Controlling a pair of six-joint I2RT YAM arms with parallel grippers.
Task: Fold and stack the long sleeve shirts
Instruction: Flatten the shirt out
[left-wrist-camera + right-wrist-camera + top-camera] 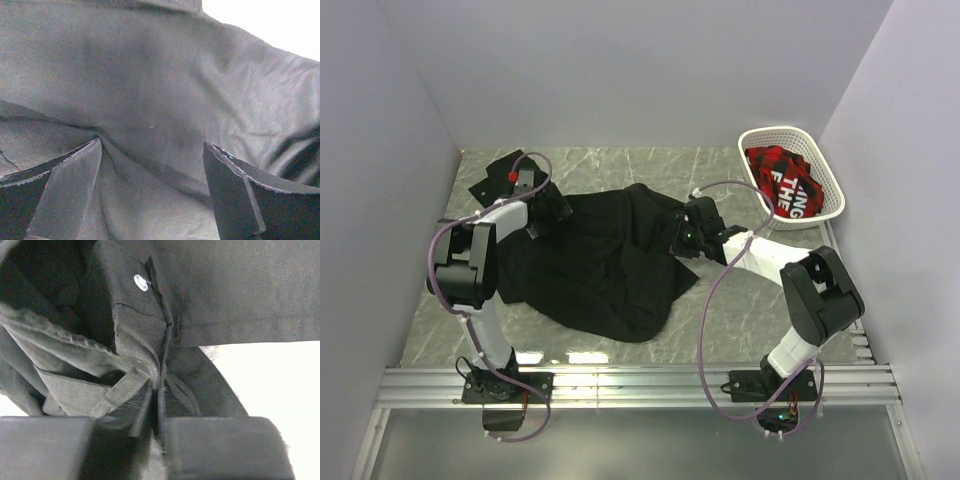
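A black long sleeve shirt (pixel 605 265) lies spread and rumpled across the middle of the marble table. My left gripper (pixel 548 205) is over the shirt's back left part; in the left wrist view its fingers (pixel 235 195) stand wide apart with black fabric (pixel 150 100) lying between them. My right gripper (pixel 685 232) is at the shirt's right edge. In the right wrist view its jaws are closed on a seam of the shirt (pixel 162 365), with a small white button (pixel 141 282) showing above.
A white basket (pixel 791 172) stands at the back right holding a red and black plaid garment (pixel 782 180) with white lettering. A small black patch (pixel 498 175) lies at the back left. Walls close in on three sides.
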